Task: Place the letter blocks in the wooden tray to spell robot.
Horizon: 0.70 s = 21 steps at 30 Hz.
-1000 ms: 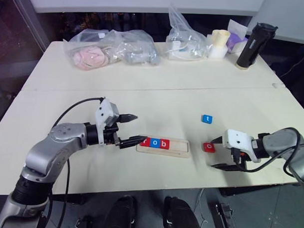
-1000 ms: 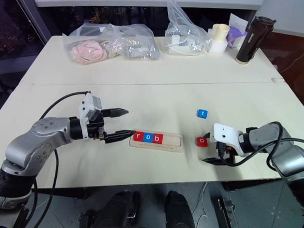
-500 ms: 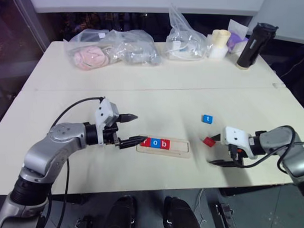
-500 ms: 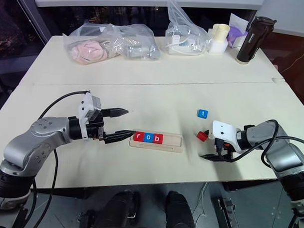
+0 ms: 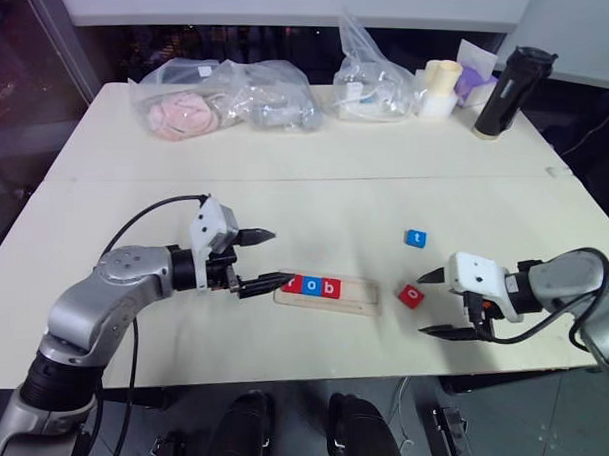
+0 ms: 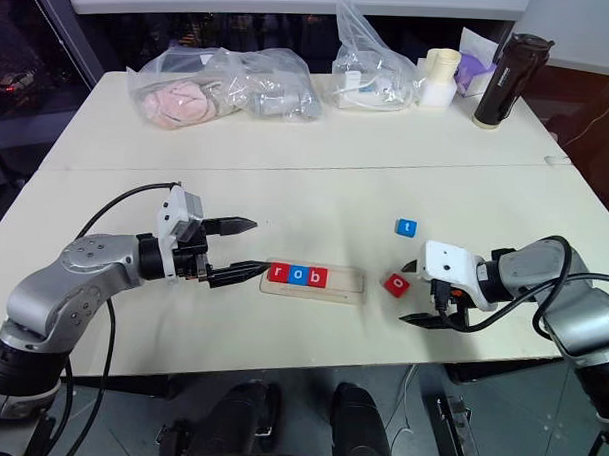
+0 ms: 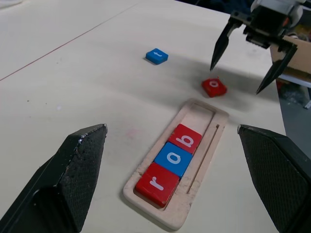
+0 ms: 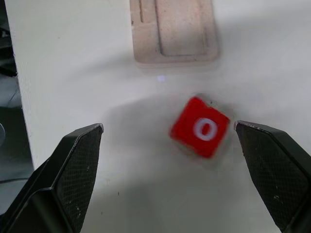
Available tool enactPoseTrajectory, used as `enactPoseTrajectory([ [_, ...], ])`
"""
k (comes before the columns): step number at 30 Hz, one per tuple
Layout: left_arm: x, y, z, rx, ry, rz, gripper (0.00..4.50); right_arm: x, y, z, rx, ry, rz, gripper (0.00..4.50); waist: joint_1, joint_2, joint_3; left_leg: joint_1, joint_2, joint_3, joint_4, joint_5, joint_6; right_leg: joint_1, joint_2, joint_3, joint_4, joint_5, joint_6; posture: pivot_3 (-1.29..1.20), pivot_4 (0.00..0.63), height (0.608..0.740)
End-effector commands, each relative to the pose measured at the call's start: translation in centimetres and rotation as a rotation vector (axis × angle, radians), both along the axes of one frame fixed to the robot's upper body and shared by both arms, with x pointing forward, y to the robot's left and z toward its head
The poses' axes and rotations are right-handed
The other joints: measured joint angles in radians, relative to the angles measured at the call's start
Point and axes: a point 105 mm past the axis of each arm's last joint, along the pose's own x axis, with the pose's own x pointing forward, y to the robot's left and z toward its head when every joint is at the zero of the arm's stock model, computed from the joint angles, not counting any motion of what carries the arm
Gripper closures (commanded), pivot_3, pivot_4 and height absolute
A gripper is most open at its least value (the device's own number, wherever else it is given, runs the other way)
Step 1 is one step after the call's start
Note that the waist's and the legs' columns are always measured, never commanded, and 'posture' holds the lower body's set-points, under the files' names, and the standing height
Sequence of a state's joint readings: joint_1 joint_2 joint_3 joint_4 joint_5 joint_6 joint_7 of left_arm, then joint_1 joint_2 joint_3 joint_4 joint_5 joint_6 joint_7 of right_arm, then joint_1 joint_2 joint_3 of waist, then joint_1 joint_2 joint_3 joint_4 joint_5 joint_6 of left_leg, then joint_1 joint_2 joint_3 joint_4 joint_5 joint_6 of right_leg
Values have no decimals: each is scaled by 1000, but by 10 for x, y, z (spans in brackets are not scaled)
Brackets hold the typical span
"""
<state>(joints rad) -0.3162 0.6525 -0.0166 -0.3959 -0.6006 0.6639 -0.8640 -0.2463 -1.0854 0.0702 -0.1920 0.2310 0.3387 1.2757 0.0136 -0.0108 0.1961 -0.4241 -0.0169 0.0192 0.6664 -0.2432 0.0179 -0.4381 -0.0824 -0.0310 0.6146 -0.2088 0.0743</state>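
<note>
Your left gripper (image 5: 264, 259) reaches level from a bent arm, its jaws spread wide. Your right gripper (image 5: 434, 305) tilts downward, pointing across toward the left one, its two black fingers (image 7: 219, 46) also wide apart and holding nothing.

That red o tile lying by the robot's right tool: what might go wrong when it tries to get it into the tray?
1. The red o tile lies flat and turned askew between the right tool's open fingers, so a pinch could slip or flick it away.
2. The wooden tray already holds r, o, b; a clumsy drop could knock them.
3. The left tool hovers at the tray's end and might nudge it.
</note>
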Motion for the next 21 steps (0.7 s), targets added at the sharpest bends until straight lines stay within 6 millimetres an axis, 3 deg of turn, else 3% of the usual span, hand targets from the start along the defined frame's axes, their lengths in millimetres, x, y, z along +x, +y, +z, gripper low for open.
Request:
enactPoseTrajectory([
  [1,-2,-2,9,-13,-39,-15,0,8,1,14,19,-78,-29,36,0,0,0,0,0,0,0,0,0,0,0,0,0,0,0,0,150,740],
  [5,-2,-3,9,-14,-40,-17,0,21,-3,12,60,-83,-144,36,-1,0,0,0,0,0,0,0,0,0,0,0,0,1,-1,0,150,740],
  [10,-2,-3,10,-14,-43,-17,0,23,-12,-6,35,-50,-260,36,2,0,0,0,0,0,0,0,0,0,0,0,1,1,-1,0,150,740],
  [21,-3,-3,10,-8,-46,-17,0,9,8,-18,199,23,-435,36,0,-1,-1,3,0,1,1,0,0,2,0,0,2,1,-1,0,150,740],
])
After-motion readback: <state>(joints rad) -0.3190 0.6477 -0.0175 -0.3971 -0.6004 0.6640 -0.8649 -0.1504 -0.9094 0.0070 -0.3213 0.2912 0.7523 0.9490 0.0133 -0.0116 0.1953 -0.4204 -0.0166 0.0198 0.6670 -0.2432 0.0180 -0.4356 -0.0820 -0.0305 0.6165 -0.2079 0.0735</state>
